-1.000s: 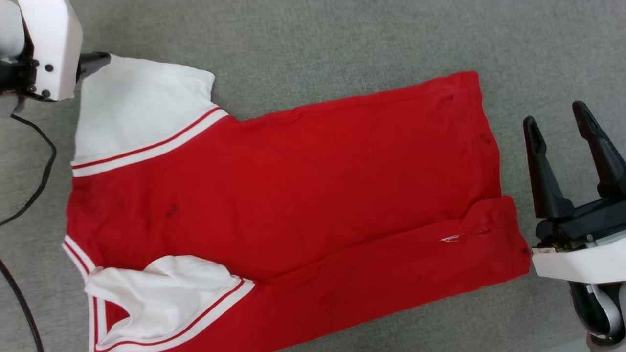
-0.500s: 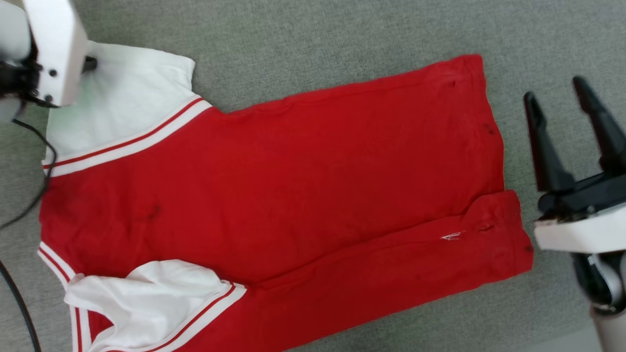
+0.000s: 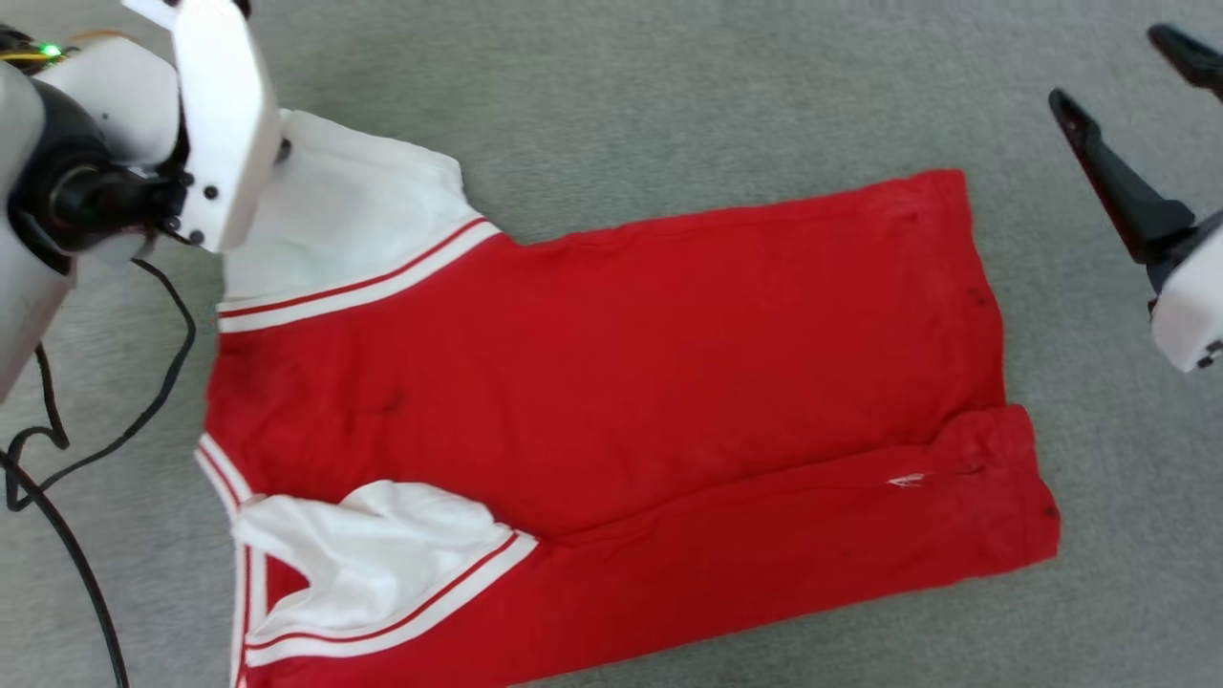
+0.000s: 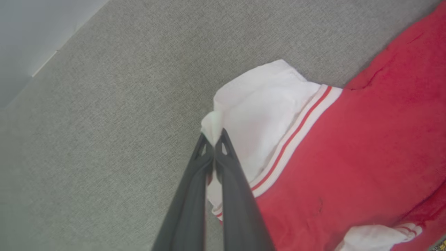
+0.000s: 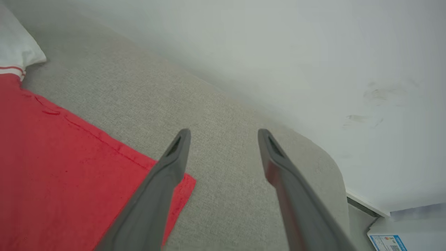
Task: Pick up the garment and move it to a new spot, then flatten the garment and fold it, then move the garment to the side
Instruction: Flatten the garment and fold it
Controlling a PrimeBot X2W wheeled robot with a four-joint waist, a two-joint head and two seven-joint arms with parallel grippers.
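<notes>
The garment [image 3: 611, 363] lies spread on a grey fabric surface, plain red side up, its near long edge folded over and one white sleeve [image 3: 373, 545] tucked in at the lower left. My left gripper [image 4: 213, 134] is shut on the outer corner of the far white sleeve [image 4: 264, 104], which it lifts slightly. In the head view the white wrist housing [image 3: 215, 115] covers those fingers. Beyond the garment's hem [image 5: 52, 157], my right gripper [image 3: 1106, 65] hangs open above bare surface, with nothing between its fingers [image 5: 174, 157].
A black cable [image 3: 162, 382] loops over the surface left of the garment. The grey surface [image 5: 226, 104] ends at a rounded edge against a pale wall [image 5: 313, 52]. A labelled white box [image 5: 400, 233] sits past that edge.
The head camera has shifted, sliding the whole picture. Against the garment, my right gripper has moved away past the hem's far corner. My left gripper has closed on the sleeve.
</notes>
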